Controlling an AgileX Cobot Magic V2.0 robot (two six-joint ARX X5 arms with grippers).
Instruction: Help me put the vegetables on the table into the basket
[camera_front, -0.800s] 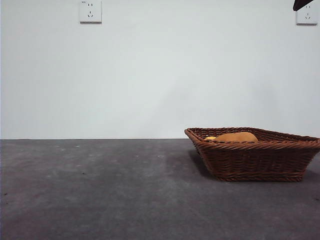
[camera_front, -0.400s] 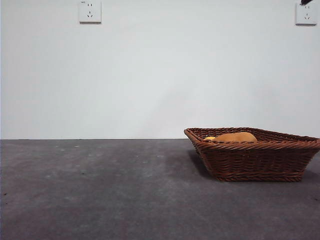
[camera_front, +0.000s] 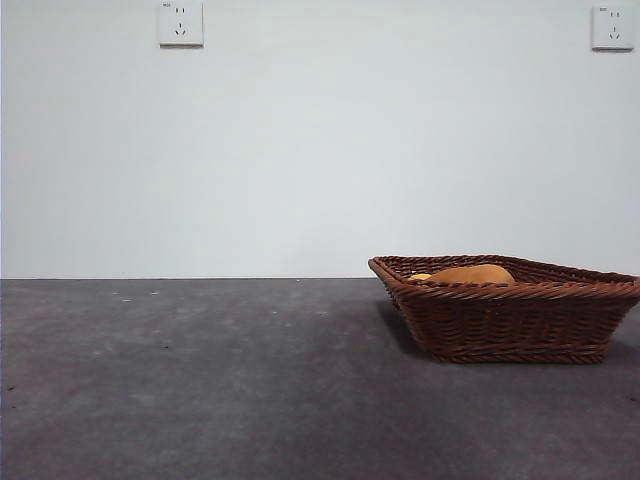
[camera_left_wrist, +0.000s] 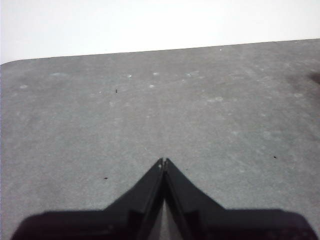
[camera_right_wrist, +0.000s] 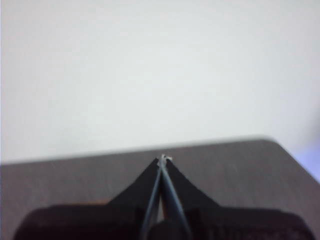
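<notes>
Dark table (camera_front: 200, 380) carried only the basket (camera_front: 510, 325) holding potato (camera_front: 473, 274); both grippers (camera_left_wrist: 163, 161) (camera_right_wrist: 163, 159) sat closed, empty; unseen eggplant risked miscounting.

Both pincers (camera_left_wrist: 163, 161) (camera_right_wrist: 163, 159) closed, empty.

The basket (camera_front: 505, 322) is dark brown woven wicker, ribbed and rough, with a braided rim. The potato (camera_front: 474, 274) inside it looks smooth and matt tan-orange. The table (camera_front: 200, 380) is a matt, speckled dark grey surface. The left gripper (camera_left_wrist: 163, 162) is smooth matt black, probably plastic.
</notes>
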